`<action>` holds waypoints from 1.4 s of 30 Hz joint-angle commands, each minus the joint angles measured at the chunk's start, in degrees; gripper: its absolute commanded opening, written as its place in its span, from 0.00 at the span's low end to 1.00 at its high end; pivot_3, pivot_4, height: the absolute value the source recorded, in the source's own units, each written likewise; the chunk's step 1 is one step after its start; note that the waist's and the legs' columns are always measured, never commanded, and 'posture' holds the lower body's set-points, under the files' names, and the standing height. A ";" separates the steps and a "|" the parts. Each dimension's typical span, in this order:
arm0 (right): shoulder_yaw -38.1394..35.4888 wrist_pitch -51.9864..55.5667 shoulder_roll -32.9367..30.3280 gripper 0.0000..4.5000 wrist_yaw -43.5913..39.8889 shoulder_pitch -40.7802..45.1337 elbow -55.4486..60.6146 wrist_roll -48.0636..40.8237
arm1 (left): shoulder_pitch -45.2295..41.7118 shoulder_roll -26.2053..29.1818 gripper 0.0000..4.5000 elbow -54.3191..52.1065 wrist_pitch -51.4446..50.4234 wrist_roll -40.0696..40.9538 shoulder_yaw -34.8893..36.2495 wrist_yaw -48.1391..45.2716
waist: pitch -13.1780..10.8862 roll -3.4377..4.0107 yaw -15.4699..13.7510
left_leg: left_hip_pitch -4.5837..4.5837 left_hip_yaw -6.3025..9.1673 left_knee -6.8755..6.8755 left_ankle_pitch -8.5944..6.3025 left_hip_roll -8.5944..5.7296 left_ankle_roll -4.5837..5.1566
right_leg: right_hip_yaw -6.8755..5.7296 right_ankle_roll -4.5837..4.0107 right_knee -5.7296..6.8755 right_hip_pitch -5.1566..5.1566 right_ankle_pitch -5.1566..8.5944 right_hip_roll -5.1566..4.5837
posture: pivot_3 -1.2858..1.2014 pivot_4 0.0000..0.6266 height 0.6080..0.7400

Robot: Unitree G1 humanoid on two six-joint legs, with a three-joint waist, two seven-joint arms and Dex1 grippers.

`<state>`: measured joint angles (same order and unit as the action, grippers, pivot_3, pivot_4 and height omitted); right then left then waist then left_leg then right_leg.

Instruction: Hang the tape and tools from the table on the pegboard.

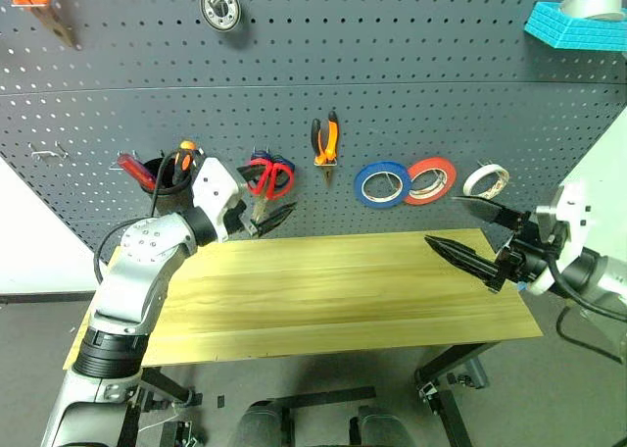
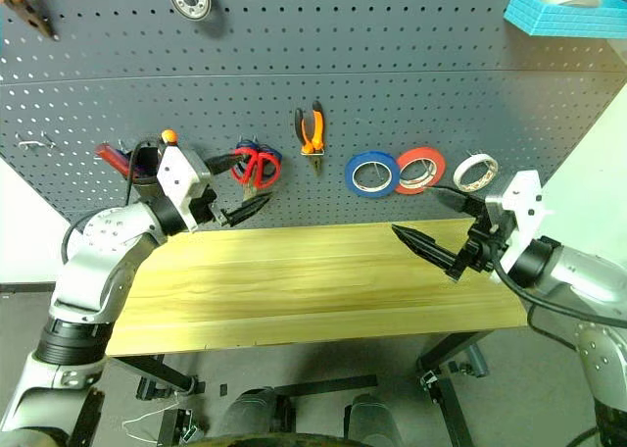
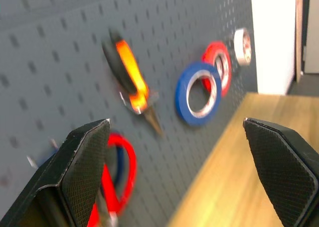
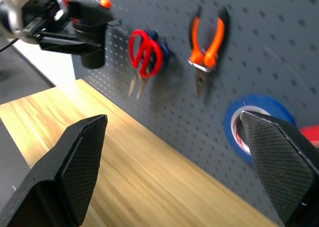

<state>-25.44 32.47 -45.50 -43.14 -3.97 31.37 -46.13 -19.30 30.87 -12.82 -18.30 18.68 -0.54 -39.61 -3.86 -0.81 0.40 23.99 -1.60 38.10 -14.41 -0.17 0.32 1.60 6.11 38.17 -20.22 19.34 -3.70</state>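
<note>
1. Left wrist view: my left end effector point(image 3: 182, 174) stands wide open and carries nothing. Between its fingers I see the pegboard point(image 3: 60, 33) with the red-handled scissors point(image 3: 117, 174), the pliers point(image 3: 130, 77), a blue roll point(image 3: 198, 93), a red-orange roll point(image 3: 217, 65) and the cream tape point(image 3: 242, 46), all on hooks.
2. Right wrist view: my right end effector point(image 4: 182, 170) is also fully spread and empty, pointing along the desk point(image 4: 99, 167) toward the board.
3. Head views: the left end effector point(image 1: 257, 220) sits just below the scissors, near the back edge of the desk point(image 1: 333, 300); the right end effector point(image 1: 477, 233) hovers over the desk's right end, below the tape point(image 1: 486, 180).
4. Judgement: every task item appears hung and the desk top looks bare, so the step in hand is a clean withdrawal.
   - Keep both end effectors open.
   - Back the left one straight off the board so a fingertip does not hook the scissor blades or the black holder cup point(image 1: 168, 177).
   - Draw the right one away low, well under the tape.
5. Hard to make out:
   - The thin red-handled screwdriver point(image 1: 135, 170) seems to lean at the cup, but my left arm partly covers the cup, so I cannot confirm how it is seated.
   - A blue-handled pair behind the red scissors is mostly covered.
   - Hooks under each roll are too small to verify engagement.
   - The left wrist picture is smeared, so the pliers' hook is unclear there.
</note>
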 commanded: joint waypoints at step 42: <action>8.32 -21.95 27.40 1.00 0.45 -32.74 -8.08 13.30 | 31.42 -6.69 0.99 10.93 4.76 0.95 6.66 2.19 | 2.23 1.18 0.21 | -0.84 -0.15 -1.19 -0.21 -0.03 -0.21 | 0.02 -0.58 -1.10 0.52 0.27 -0.54 | 0.53 0.00 1.00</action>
